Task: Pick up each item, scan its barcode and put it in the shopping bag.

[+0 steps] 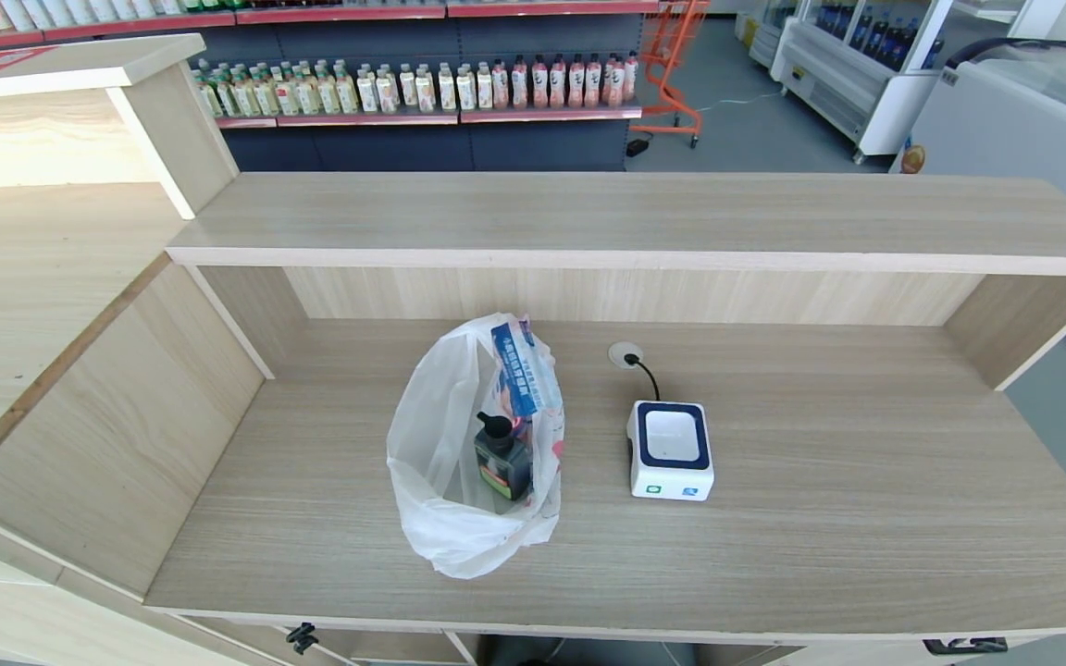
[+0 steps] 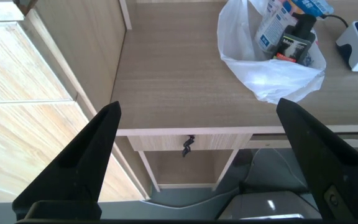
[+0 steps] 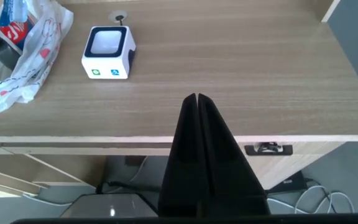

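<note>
White plastic, thin and crinkled, makes up the shopping bag [image 1: 429, 435], which slumps just left of centre in the head view on the pale wood-grain counter [image 1: 820, 527]. Inside it stand a dark pump bottle [image 1: 502, 460], hard and smooth-sided, and behind it a blue-and-white packet [image 1: 520, 370] poking out of the mouth. I'd guess the bottle has some weight and would slip in a loose pinch; its squarish body below the pump looks the safest hold. The packet seems light and a little crushable, best taken by its flat sides. Just right of the bag sits the boxy white scanner [image 1: 670, 449] with a dark-rimmed glossy window. The left gripper [image 2: 199, 109] is spread wide with nothing in it; the right gripper [image 3: 196, 99] has its fingers pressed together on nothing.
</note>
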{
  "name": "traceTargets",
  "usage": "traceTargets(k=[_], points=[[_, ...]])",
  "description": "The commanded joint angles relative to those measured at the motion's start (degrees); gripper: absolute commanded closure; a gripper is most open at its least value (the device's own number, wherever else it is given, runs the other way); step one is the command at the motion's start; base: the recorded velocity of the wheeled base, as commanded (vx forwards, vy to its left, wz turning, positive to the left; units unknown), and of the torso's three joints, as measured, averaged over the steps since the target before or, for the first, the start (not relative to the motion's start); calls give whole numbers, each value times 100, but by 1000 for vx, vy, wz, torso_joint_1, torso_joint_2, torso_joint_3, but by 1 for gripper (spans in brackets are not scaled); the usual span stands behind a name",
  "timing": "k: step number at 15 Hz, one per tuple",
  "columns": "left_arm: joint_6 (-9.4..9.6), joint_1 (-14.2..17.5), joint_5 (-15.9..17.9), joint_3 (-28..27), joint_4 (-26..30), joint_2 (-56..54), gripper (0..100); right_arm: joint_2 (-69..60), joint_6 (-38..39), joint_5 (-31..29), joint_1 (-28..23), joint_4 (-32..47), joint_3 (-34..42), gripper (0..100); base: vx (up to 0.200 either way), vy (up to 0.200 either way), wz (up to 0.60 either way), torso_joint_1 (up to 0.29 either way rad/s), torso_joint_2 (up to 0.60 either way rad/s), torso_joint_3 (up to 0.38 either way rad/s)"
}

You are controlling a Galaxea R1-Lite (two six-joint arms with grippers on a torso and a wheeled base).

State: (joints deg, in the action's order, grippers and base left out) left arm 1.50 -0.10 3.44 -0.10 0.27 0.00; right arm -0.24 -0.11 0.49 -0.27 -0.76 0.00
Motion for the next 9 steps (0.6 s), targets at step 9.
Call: traceTargets(k=[9], points=[[-1,1,-1,1,0,0,0,24,-7,4,0,-4,0,100,0,-133,0,3,2,2]])
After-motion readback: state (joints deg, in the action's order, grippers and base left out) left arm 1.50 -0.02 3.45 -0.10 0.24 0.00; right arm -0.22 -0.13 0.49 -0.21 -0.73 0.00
